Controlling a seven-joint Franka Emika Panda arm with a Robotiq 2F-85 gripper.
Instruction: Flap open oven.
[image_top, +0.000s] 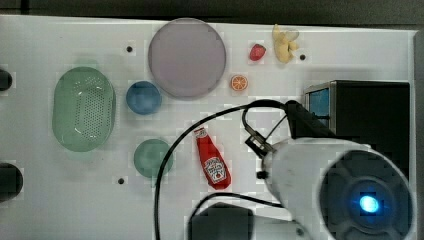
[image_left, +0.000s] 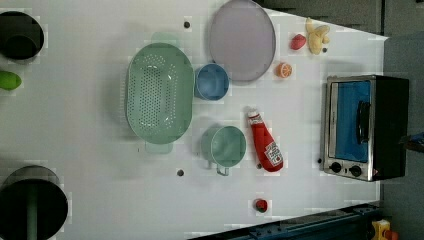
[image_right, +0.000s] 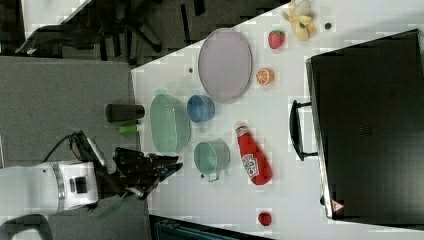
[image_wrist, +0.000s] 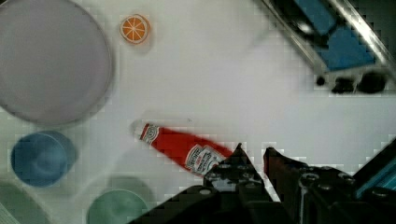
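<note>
Oven (image_left: 367, 127) door is best flapped open by its bar handle (image_left: 363, 121), approached by the near-closed, empty end effector (image_wrist: 254, 156).

— Where's everything around the ketchup bottle (image_left: 265, 143)?

— In the left view, the oven (image_left: 365, 127) stands to its right, a mug (image_left: 226, 146) just left, the colander (image_left: 159, 93) further left, the plate (image_left: 242, 39) and orange slice (image_left: 284, 70) above.
</note>
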